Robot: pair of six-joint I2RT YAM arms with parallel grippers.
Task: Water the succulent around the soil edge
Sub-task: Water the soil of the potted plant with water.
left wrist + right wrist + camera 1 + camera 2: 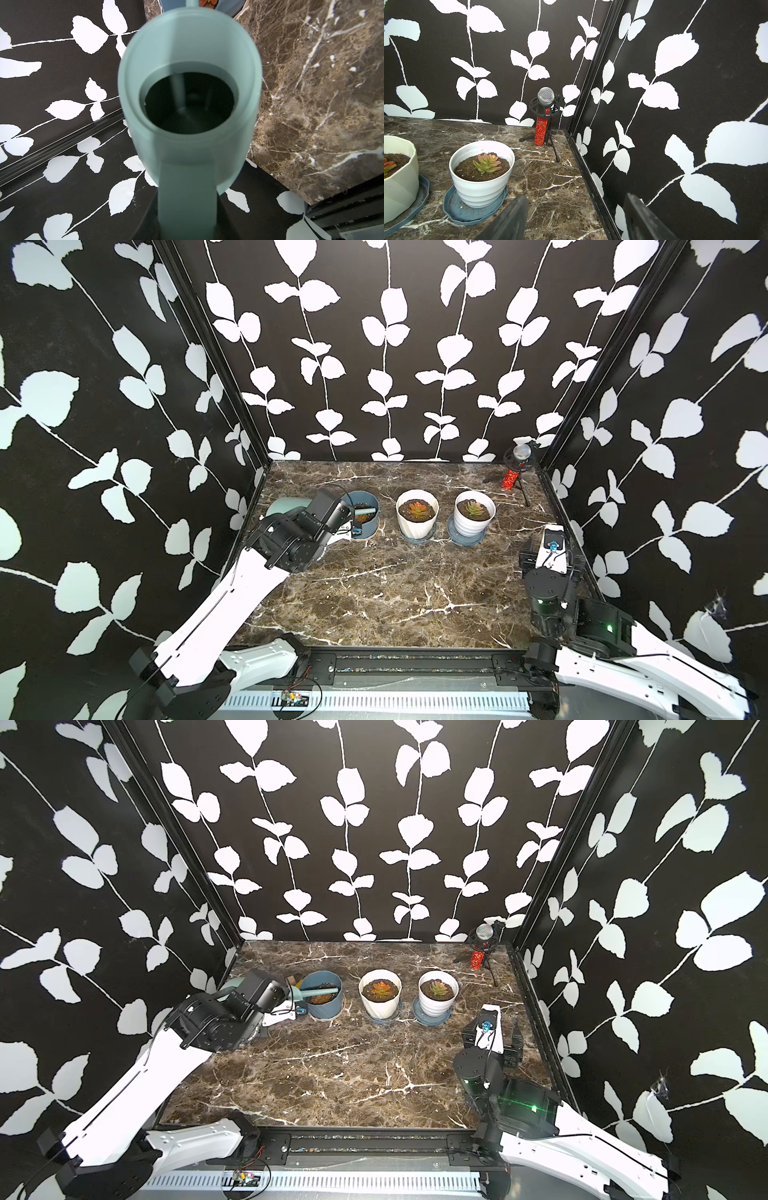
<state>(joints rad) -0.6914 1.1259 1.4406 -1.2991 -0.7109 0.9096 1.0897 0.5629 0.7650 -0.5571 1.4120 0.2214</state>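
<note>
A pale teal watering can is tipped toward a blue pot, and my left gripper is shut on its handle. In both top views the spout lies across the pot's rim over the dark soil, beside a reddish succulent. In the left wrist view only a sliver of that succulent shows past the can. I cannot make out any water. My right gripper stands open near the right wall, with nothing between its fingers.
A cream faceted pot holds an orange succulent. A white ribbed pot holds a green-pink one. Each stands on a blue saucer. A red microphone on a tripod stands in the back right corner.
</note>
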